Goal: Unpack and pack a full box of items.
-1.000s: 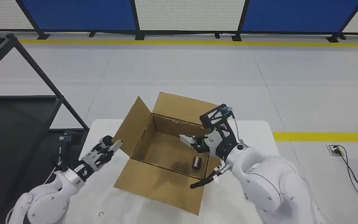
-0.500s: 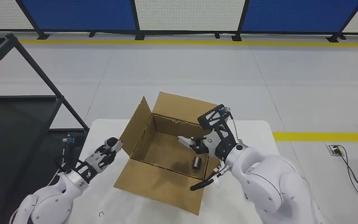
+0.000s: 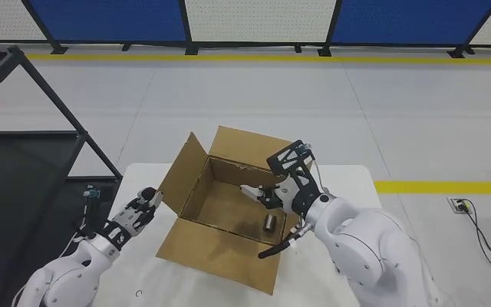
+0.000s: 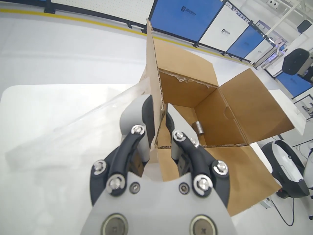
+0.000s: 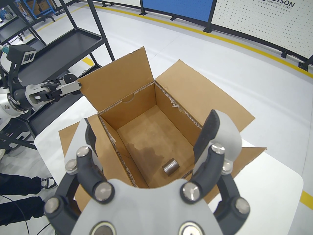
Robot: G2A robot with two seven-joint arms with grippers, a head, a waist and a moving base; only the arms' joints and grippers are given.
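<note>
As seen at the left gripper, the jaws are slightly open around the raised side flap of the cardboard box. The right gripper is held above the open box, jaws spread wide and empty. A metal cylinder is seen lying on the box floor.

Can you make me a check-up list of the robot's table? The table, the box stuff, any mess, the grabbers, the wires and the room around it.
Surface: white table; the box stands on it.
Job's things: cardboard box with its flaps open; one small metal cylinder lies on its side on the box floor.
Clutter: a tiny dark ring-shaped mark on the table, too small to identify.
Grippers: left gripper is slightly open around the side flap near its corner; right gripper is open above the box opening.
Cables: one cable with a plug on the floor, to the robot's right.
Surroundings: black metal rack beside the table; blue and white panels behind a yellow floor line.
</note>
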